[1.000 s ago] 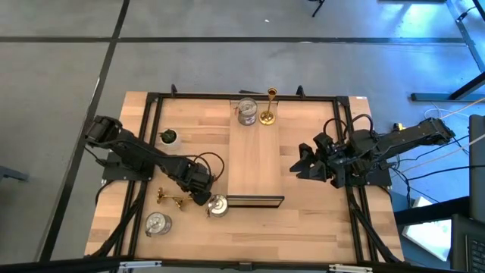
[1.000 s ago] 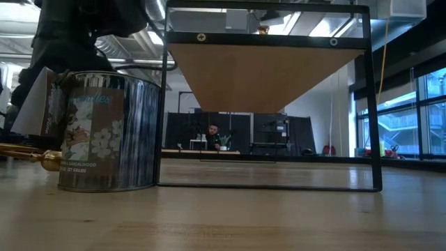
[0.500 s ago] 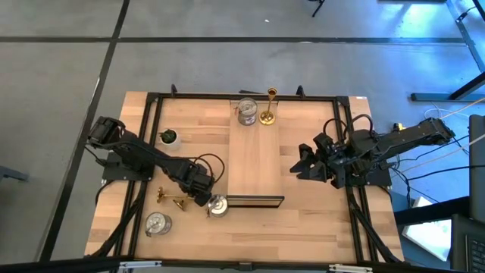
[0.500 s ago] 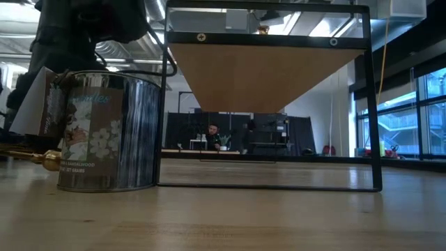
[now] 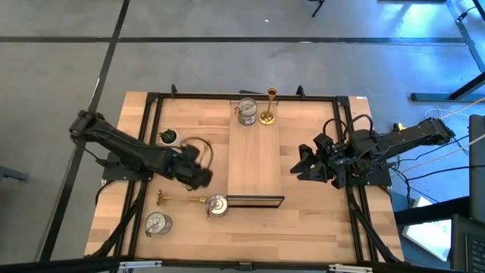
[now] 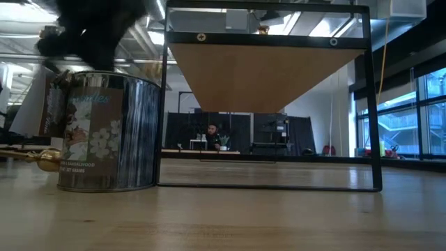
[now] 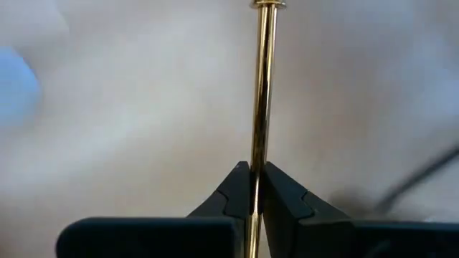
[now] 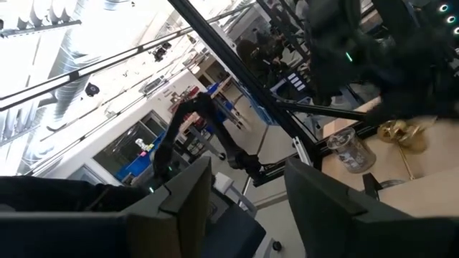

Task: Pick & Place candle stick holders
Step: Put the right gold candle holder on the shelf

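Two fingers of left end effector (image 7: 250,188) pinching gold stick (image 7: 263,86)

The left arm reaches in from the bench's left edge, its left pincer (image 7: 256,188) clamped tight on a slim gold candle stick holder (image 7: 262,93). The right arm waits folded at the right side, its right pincer (image 5: 301,168) parted.

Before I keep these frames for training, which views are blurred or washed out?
Low view: the arm above the silvery holder is motion-smeared. Left wrist view: only the gold stick in the left end effector is sharp; background is a soft blur. Right wrist view: bright ceiling glare behind the right end effector.
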